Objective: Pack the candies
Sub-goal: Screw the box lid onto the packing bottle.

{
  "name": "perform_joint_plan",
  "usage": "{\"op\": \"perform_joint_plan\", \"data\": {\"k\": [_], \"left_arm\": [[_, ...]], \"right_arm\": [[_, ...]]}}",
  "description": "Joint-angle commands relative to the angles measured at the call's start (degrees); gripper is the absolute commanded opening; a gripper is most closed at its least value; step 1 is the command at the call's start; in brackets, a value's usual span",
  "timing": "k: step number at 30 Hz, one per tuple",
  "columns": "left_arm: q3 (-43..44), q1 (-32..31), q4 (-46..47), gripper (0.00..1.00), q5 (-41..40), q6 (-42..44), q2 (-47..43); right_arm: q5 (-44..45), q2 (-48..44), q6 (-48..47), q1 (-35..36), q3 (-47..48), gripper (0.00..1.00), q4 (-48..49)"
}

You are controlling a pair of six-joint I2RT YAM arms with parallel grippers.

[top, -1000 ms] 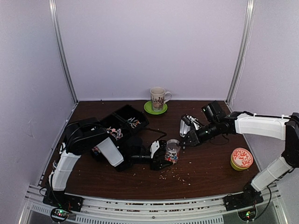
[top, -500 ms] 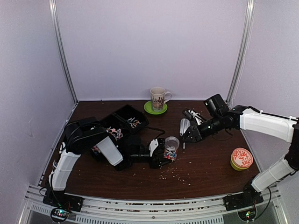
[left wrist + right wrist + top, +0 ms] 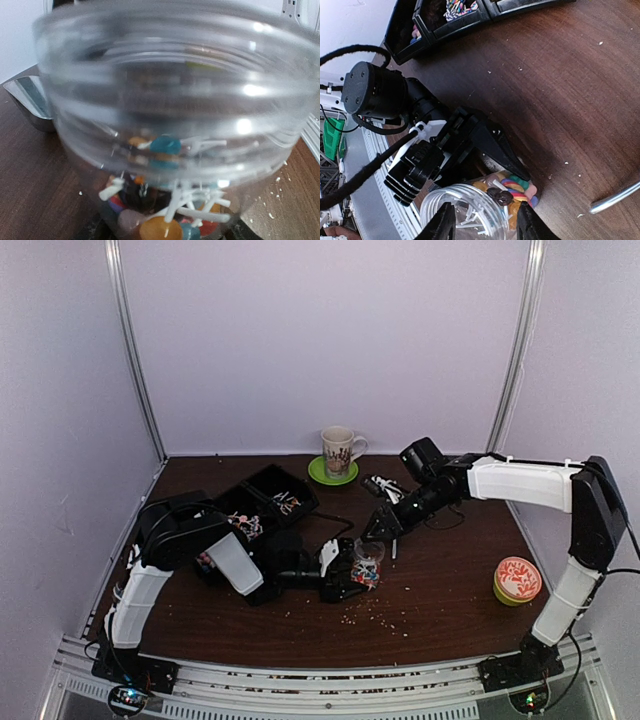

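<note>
My left gripper (image 3: 345,582) clamps low the clear, probably slippery plastic jar (image 3: 368,558) of light, loose multicoloured candies (image 3: 165,145) on the dark wooden table (image 3: 450,612), my right gripper (image 3: 484,212) hovering part-open and empty at its twelve o'clock.

Looks like a robotics lab test cell, not a home: plain white panel walls (image 3: 320,340) w/ alu corner posts (image 3: 138,360), brown wood-grain table (image 3: 450,600) boxed in, slotted alu rail (image 3: 330,680) along near edge, 2 arm bases (image 3: 125,668) bolted to it, LEDs (image 3: 127,698) lit.
</note>
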Motion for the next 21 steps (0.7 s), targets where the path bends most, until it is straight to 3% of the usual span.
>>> {"op": "perform_joint_plan", "data": {"k": [1, 7, 21], "left_arm": [[0.8, 0.3, 2.9, 0.32, 1.5, -0.8, 1.4], [0.8, 0.2, 2.7, 0.32, 1.1, -0.9, 1.5], [-0.2, 0.3, 1.3, 0.28, -6.7, -0.7, 1.0]], "right_arm": [[-1.2, 0.9, -1.8, 1.3, 0.4, 0.4, -1.0], [-3.4, 1.2, -1.1, 1.4, -2.0, 0.15, 0.2], [-3.8, -6.3, 4.1, 0.3, -14.5, 0.15, 4.2]]}}
